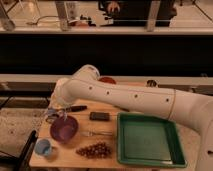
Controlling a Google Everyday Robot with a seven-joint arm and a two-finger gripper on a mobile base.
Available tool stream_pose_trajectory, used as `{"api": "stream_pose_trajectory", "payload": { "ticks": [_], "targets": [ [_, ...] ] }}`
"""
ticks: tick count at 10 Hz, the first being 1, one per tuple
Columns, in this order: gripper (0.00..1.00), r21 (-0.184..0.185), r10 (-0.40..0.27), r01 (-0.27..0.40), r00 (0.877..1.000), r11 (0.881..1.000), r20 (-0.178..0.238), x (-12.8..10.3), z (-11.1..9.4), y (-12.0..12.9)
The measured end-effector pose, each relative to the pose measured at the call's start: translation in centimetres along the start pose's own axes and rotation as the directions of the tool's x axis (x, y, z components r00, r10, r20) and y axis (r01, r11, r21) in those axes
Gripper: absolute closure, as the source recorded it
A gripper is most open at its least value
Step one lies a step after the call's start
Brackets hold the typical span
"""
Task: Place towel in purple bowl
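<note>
Well, here's the count:
- One purple bowl [63,129], one green tray [149,140], one blue cup [43,147].
- One gripper [53,116], shut, above the bowl's rim.
- Wooden table [110,156]; dark counter behind.

Hand [54,116] close over purple bowl [64,130]

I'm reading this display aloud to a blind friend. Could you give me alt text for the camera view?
A white robot arm reaches left across a wooden table, its shut gripper above the rim of a purple bowl. Nearby sit a light-blue cup, a bunch of grapes, a fork and a green tray.
</note>
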Motion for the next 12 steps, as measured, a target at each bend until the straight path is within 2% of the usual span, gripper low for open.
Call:
{"api": "stream_pose_trajectory", "payload": {
  "ticks": [2, 5, 9, 10, 12],
  "targets": [
    [0.97, 0.013, 0.005, -0.005, 1.0, 1.0, -0.018, 0.1, -0.7, -0.2],
    [0.69, 0.029, 0.019, -0.017, 0.999, 0.999, -0.037, 0.2, -1.4, -0.2],
    [0.26, 0.031, 0.018, -0.017, 0.999, 0.999, -0.036, -0.1, -1.6, -0.4],
    [0.22, 0.031, 0.016, -0.015, 0.999, 0.999, -0.035, -0.2, -1.6, -0.4],
    [0.2, 0.031, 0.01, -0.009, 0.999, 0.999, -0.031, -0.4, -1.6, -0.5]
  ]
}}
